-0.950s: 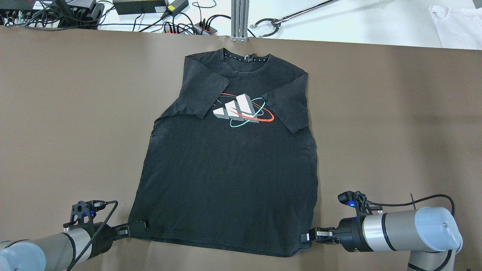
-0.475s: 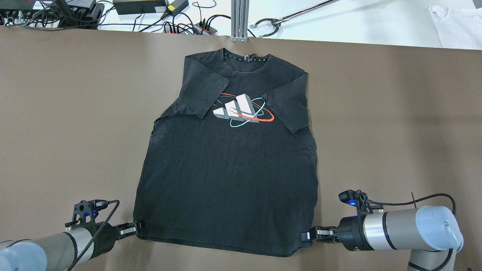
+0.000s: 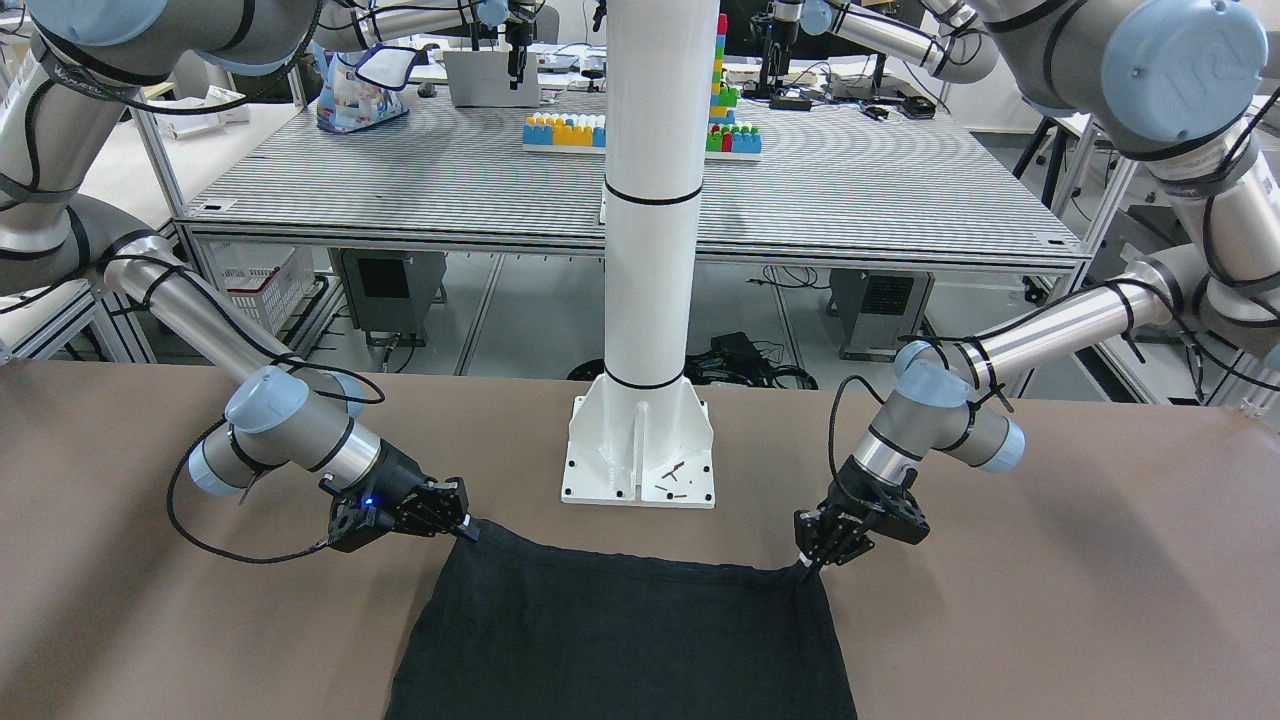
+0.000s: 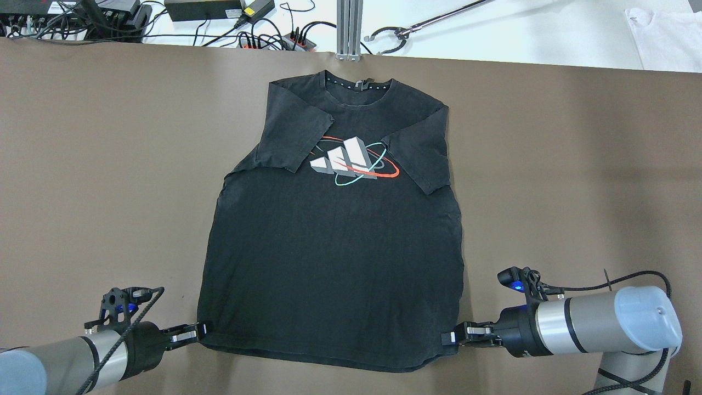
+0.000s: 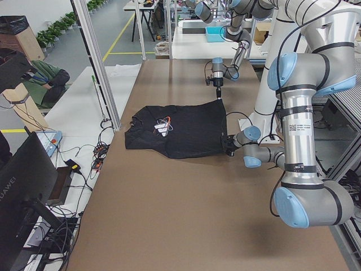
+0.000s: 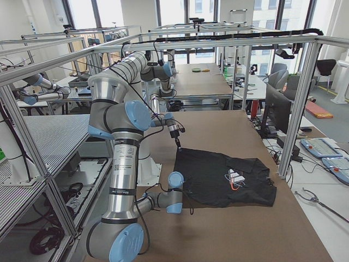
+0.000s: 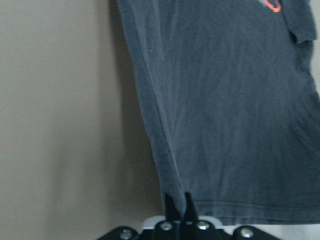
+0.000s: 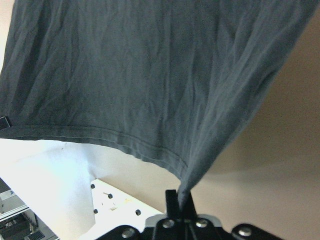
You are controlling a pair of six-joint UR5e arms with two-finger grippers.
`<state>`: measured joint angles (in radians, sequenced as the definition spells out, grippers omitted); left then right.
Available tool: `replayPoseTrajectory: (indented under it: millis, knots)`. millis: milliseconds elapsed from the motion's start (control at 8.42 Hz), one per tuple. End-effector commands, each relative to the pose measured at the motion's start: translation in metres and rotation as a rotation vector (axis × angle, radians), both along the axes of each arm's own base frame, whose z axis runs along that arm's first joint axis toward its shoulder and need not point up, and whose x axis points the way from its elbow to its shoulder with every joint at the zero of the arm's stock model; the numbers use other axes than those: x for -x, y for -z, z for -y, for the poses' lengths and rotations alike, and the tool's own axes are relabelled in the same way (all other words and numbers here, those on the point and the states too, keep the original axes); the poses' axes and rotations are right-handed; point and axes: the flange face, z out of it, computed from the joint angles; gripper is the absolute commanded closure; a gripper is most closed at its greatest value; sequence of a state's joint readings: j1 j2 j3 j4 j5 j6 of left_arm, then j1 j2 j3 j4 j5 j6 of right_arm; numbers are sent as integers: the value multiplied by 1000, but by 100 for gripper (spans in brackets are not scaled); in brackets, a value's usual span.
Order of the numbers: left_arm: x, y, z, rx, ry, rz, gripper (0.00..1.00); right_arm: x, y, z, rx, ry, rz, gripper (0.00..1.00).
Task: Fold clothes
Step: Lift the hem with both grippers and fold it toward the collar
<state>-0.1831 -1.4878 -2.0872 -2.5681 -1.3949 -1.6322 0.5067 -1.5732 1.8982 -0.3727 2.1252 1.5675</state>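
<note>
You have the black T-shirt [image 4: 329,263] lying face up in the middle of the tabletop [image 4: 82,164], with its collar [image 4: 359,88] toward the far edge and its hem [image 4: 329,362] toward the robot's edge. Both short sleeves [image 4: 290,137] are folded in over the chest, partly covering the grey, red and teal print [image 4: 354,162]. The left gripper [image 4: 200,331] is pinched tight on the hem corner on its side. The right gripper [image 4: 448,338] is clamped the same way on the opposite hem corner. Both wrist cameras show cloth squeezed in the pincer with no gap. The hem runs between the two grippers, just in front of the white pillar [image 3: 648,250] bolted at the robot's edge.
</note>
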Motion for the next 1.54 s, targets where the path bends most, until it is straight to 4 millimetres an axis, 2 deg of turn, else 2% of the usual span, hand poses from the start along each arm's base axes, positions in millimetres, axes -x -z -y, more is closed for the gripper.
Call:
replayPoseTrajectory:
  millis: [0, 119, 237, 356, 594, 712, 831, 950, 1068, 1425]
  knots:
    - [34, 59, -24, -31, -107, -170, 100, -51, 59, -17, 2, 94, 107, 100]
    - [42, 75, -34, -51, -141, -215, 100, -61, 71, -27, -6, 149, 137, 100]
    - [49, 92, -51, -68, -191, -254, 100, -69, 73, -39, -24, 234, 178, 100]
    - [58, 99, -57, -90, -257, -272, 100, -78, 76, -47, -15, 268, 228, 100]
    - [75, 89, -62, -128, -300, -281, 100, -84, 79, -53, -16, 293, 275, 100]
    - [78, 84, -56, -127, -282, -265, 100, -78, 72, -49, -5, 290, 260, 100]
    - [82, 75, -45, -123, -255, -239, 100, -72, 58, -33, 7, 245, 236, 100]
    - [82, 68, -37, -118, -238, -219, 100, -72, 39, -4, 12, 180, 204, 100]
    - [76, 64, -23, -115, -199, -214, 100, -70, 24, 10, -13, 146, 181, 100]
    - [88, 55, 22, -105, -85, -175, 100, -80, 24, 37, -20, 54, 177, 100]
